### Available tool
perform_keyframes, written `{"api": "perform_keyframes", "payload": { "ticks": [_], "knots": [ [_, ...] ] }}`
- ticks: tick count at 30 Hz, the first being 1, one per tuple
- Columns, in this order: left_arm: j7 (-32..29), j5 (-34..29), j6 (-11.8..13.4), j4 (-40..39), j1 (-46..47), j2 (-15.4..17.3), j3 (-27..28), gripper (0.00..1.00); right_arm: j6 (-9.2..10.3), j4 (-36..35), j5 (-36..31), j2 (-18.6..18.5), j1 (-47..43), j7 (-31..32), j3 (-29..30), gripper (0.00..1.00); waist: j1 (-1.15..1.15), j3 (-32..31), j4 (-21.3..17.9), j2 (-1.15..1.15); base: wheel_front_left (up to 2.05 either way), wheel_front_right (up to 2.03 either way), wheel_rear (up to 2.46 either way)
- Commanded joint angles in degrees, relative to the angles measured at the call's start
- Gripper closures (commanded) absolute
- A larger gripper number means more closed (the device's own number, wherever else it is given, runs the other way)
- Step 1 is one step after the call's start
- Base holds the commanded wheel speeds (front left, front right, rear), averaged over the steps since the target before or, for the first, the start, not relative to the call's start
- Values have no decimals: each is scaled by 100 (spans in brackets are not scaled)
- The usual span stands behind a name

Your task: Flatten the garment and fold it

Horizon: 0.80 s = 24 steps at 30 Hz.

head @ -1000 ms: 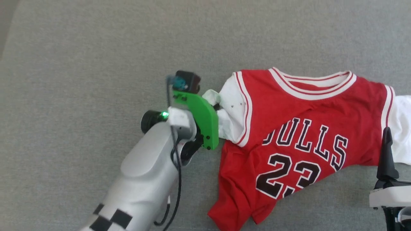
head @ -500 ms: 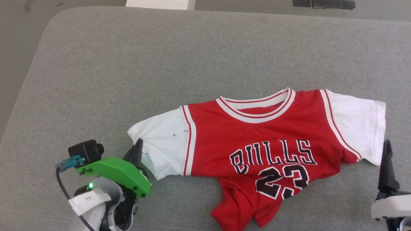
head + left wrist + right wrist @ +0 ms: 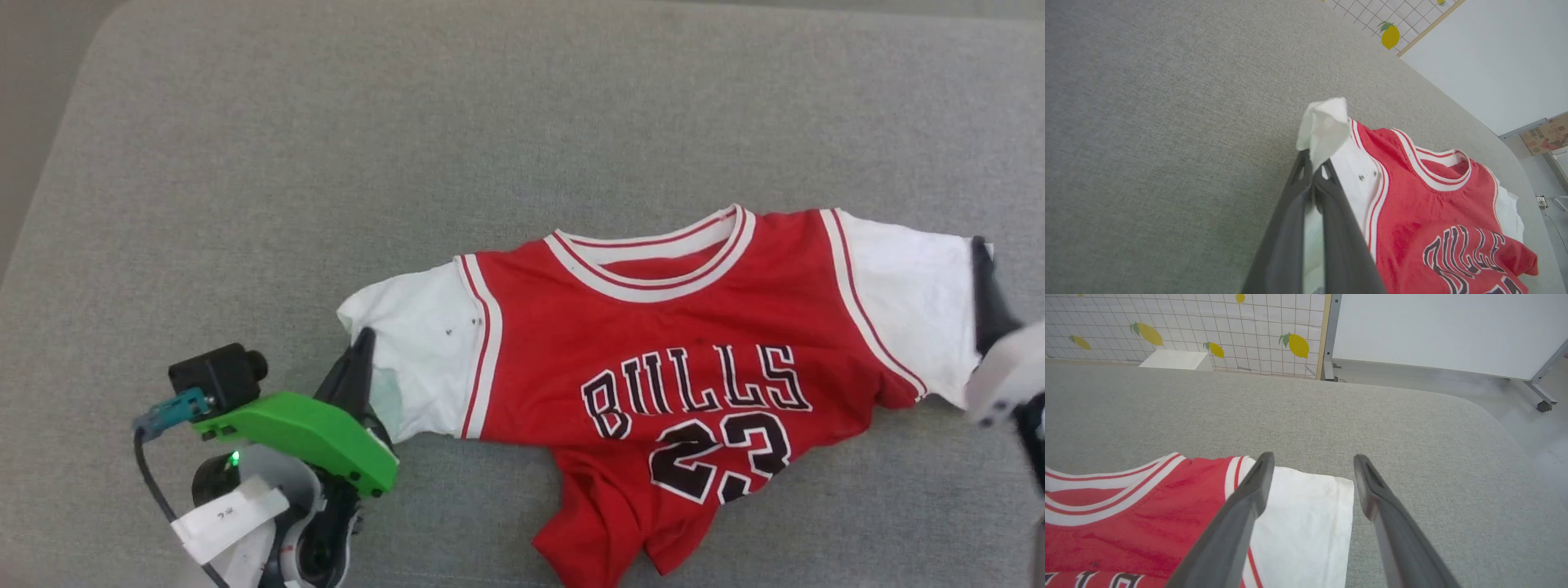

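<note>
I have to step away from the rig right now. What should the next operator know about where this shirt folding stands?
Left gripper: shut, pinching the edge of the shirt's white sleeve on the robot's left.
Right gripper: open, holding nothing, at the outer edge of the other sleeve.
Shirt: face up on the grey cushion, chest and sleeves spread, lower part bunched and twisted.
Done: partly flattened.
Left: smooth the lower part, then fold; no fold made yet.
</note>
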<state>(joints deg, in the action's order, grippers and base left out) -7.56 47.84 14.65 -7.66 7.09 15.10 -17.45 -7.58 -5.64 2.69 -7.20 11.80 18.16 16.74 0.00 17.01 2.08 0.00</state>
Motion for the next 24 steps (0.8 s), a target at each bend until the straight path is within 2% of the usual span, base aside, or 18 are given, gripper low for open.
{"api": "perform_keyframes", "payload": {
  "ticks": [1, 5, 9, 17, 24],
  "knots": [
    [-29, -76, 12, -33, 109, -3, -35, 100, 9, 119, -14, -170, 205, 404, 32, 0, 0, 179, -12, 0, 0, 0, 0],
    [-91, -123, -27, -47, 328, -61, -167, 100, 9, 513, 92, -409, 512, 1594, 62, 0, 0, 388, 15, 0, 0, 0, 0],
    [-116, -175, -48, 4, 467, -78, -244, 100, 9, 765, 102, -595, 641, 2328, 128, 0, 0, 549, 68, 0, 0, 0, 0],
    [-122, -164, -70, 36, 524, -105, -293, 100, 9, 1149, 163, -407, 840, 2473, 505, 0, 0, 750, 196, 0, 0, 0, 0],
    [-156, -119, -59, 9, 543, -91, -277, 100, 9, 1551, 666, -338, 980, 2756, 343, 0, 0, 883, 237, 0, 0, 0, 0]
  ]
}}
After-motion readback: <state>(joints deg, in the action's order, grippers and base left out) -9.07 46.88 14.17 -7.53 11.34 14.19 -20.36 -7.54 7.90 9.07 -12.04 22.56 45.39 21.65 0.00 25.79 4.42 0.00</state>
